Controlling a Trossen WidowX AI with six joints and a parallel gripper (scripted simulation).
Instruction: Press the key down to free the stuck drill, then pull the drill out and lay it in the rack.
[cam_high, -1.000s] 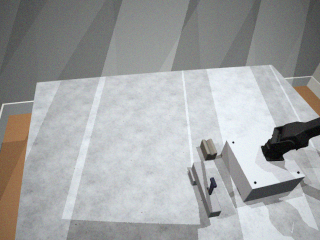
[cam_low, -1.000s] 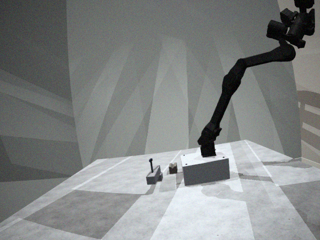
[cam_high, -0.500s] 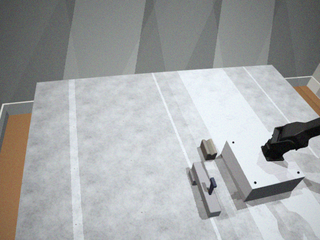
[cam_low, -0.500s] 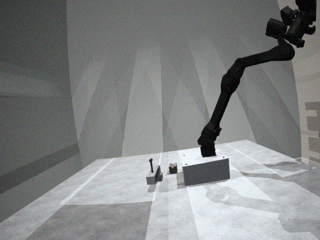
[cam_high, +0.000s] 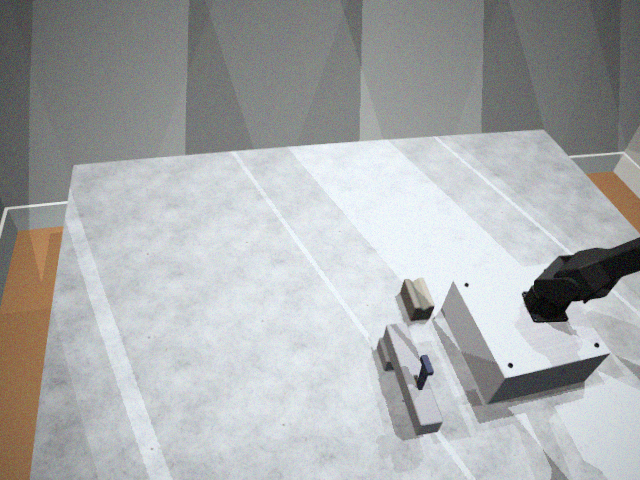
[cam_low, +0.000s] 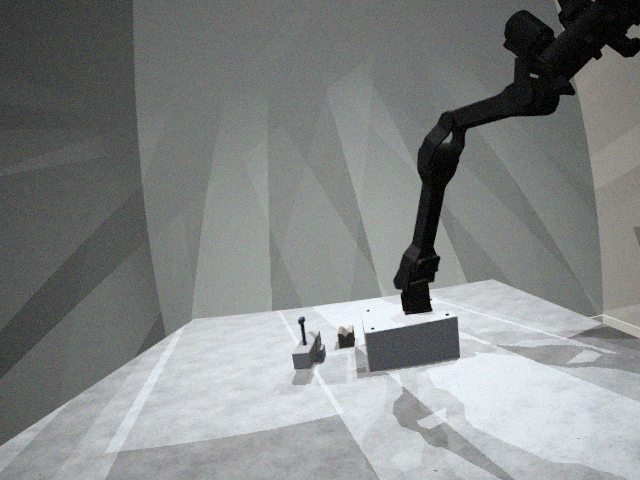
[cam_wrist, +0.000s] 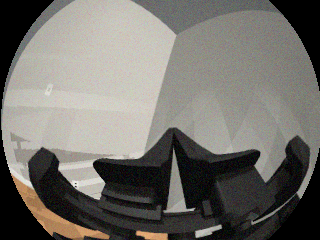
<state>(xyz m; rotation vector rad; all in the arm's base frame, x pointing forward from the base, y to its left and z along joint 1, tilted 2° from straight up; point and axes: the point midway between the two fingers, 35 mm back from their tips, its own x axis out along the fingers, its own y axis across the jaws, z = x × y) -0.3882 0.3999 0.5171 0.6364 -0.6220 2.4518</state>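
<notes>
Claw: pressed together with nothing between its fingers; the tips meet in the wrist view, and beyond them only wall and a strip of floor show.
Arm: rears high from its stand, with the claw end up by the top right corner of the exterior view.
Stand: grey box far below the claw, carrying the arm's foot.
Rack: small tan cradle on the table, far below the claw and just beyond the stand; nothing lies in it.
Drill: thin dark pin standing upright in a long grey block, far below the claw and past the rack's side of the stand.
Key: probably the low step on the block's far side, though it is too small to be sure.
Step in hand: the first one, by my reading; the key is not yet pressed.
Next move: a long descent to the block, fingers kept together as a blunt tip, landing squarely on the key without knocking the drill.
</notes>
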